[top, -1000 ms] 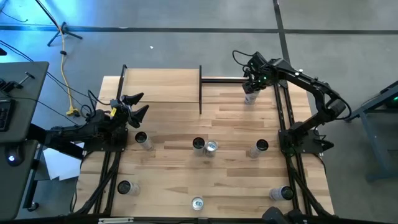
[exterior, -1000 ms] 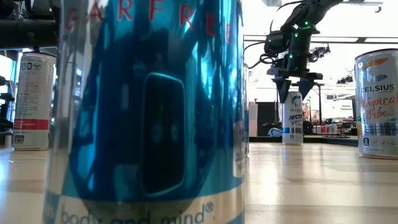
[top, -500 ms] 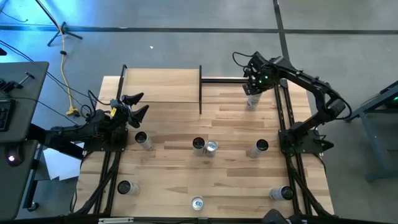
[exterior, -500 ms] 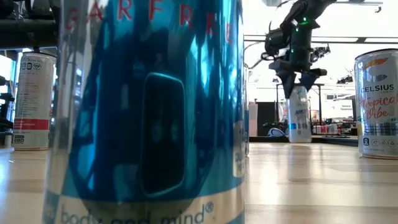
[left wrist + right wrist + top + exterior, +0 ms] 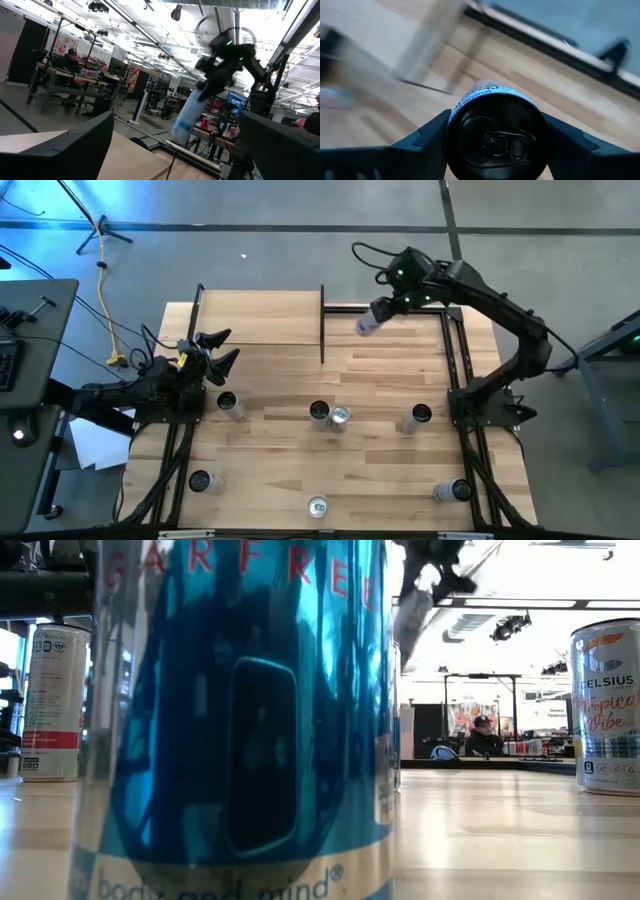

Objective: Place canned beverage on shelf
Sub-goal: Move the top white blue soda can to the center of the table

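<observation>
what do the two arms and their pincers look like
Both arms are dark, jointed and slim, with black cables looping along them. The left pincer has two pointed black fingers and a yellow patch just behind. The right pincer shows green indicator lights near its wrist and broad matte black fingers.

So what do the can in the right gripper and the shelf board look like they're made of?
The can held by the right gripper looks like thin metal, likely aluminium: glossy dark lid with a pull tab and a printed white wall. The shelf looks like pale, smooth, matte wood with faint grain, carried on thin black posts, probably metal.
</observation>
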{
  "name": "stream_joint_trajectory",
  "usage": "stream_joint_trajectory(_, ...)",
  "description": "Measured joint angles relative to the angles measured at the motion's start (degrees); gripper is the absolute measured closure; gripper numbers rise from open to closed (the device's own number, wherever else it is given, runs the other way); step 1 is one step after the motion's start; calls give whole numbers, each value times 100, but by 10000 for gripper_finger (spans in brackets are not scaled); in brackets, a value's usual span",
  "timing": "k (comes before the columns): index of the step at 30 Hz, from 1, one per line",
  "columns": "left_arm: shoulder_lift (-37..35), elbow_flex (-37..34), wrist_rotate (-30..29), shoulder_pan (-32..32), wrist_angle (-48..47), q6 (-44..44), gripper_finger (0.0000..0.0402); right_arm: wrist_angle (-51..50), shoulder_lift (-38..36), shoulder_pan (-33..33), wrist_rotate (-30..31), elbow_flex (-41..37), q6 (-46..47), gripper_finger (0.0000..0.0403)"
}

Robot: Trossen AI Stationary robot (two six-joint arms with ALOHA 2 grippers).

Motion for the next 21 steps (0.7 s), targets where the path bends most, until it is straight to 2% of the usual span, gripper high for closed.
stream_joint_trajectory(5,0,-1,0,0,0,0,2,-41,109,644,214,826,153,160)
stream_joint_trajectory(10,0,-2,0,0,0,0,2,-9,539,1166,317,1503,150,160)
stream_joint_trajectory(16,0,-1,0,-1,0,0,2,-107,1523,1402,257,2318,-68,160)
stream_joint_trajectory(21,0,-2,0,0,0,0,2,-426,2413,1351,205,3432,-379,160)
